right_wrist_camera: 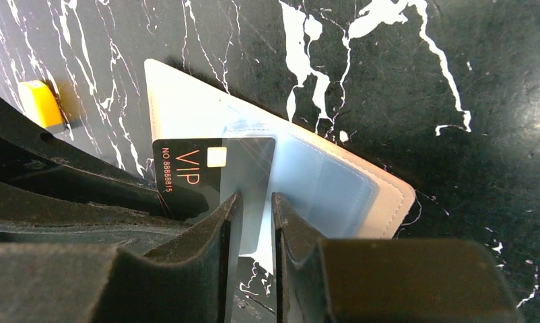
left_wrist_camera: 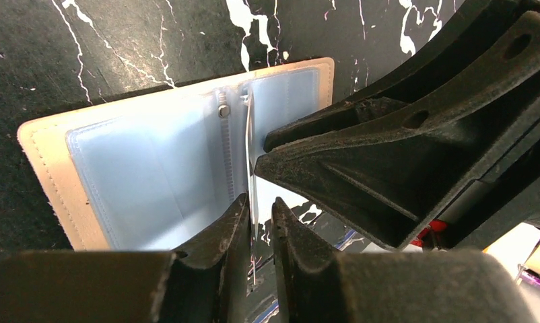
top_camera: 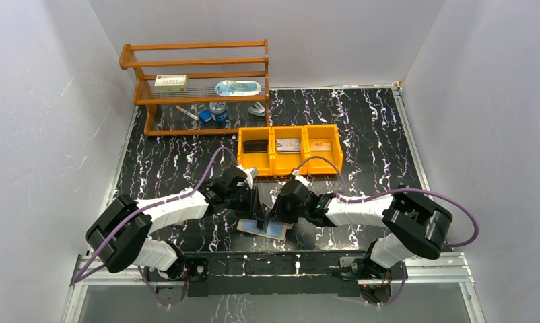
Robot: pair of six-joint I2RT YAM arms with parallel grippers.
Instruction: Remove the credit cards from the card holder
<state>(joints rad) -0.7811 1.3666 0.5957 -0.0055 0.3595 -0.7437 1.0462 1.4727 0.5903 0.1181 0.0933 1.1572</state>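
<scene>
black card [right_wrist_camera: 193,178] printed "VIP", "NO 88888815" alongside, orange lettering

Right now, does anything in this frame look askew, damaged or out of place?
Nothing is spilled or damaged. One clear sleeve stands up from the open card holder at the left tool. A black VIP card sits partly out of a sleeve at the right tool.

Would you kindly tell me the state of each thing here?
card holder: open flat.
black card: partly out of the holder.
left gripper: jaws narrowly apart astride a sleeve.
right gripper: jaws at the black card, grip unclear.
orange tray: all three compartments filled.
</scene>
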